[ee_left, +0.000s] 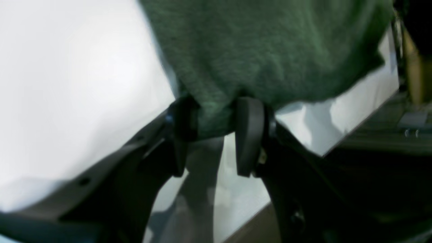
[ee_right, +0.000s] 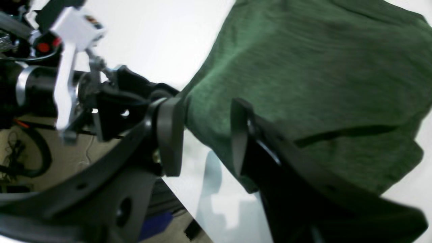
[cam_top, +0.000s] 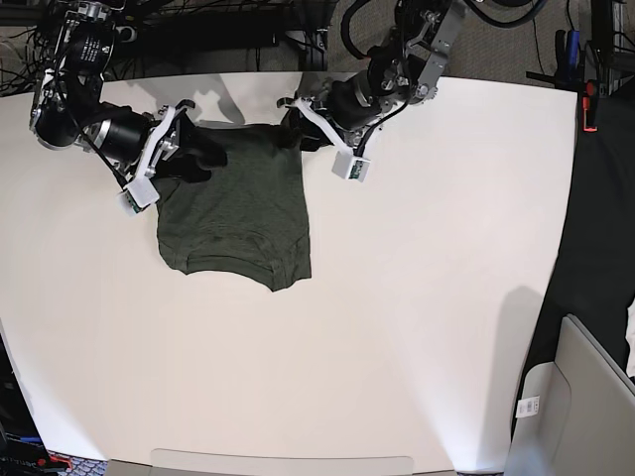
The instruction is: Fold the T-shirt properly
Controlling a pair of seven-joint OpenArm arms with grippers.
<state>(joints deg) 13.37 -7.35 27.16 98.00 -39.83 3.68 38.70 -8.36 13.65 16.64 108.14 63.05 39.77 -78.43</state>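
The dark green T-shirt [cam_top: 238,213] lies partly folded on the white table [cam_top: 417,297], hem toward the front. My left gripper [cam_top: 294,134] holds its far right corner. In the left wrist view the jaws of this gripper [ee_left: 216,118] pinch a bunch of the shirt [ee_left: 270,50], lifted a little off the table. My right gripper [cam_top: 198,159] is part open and empty over the far left part. In the right wrist view this gripper [ee_right: 206,131] has its pads apart and empty, with the shirt [ee_right: 303,67] beyond them, and the left arm shows behind it.
The table's far edge runs just behind both grippers, with cables and dark gear beyond it. A grey box [cam_top: 575,397] stands off the table's front right corner. A red and black object [cam_top: 592,99] sits at the right edge.
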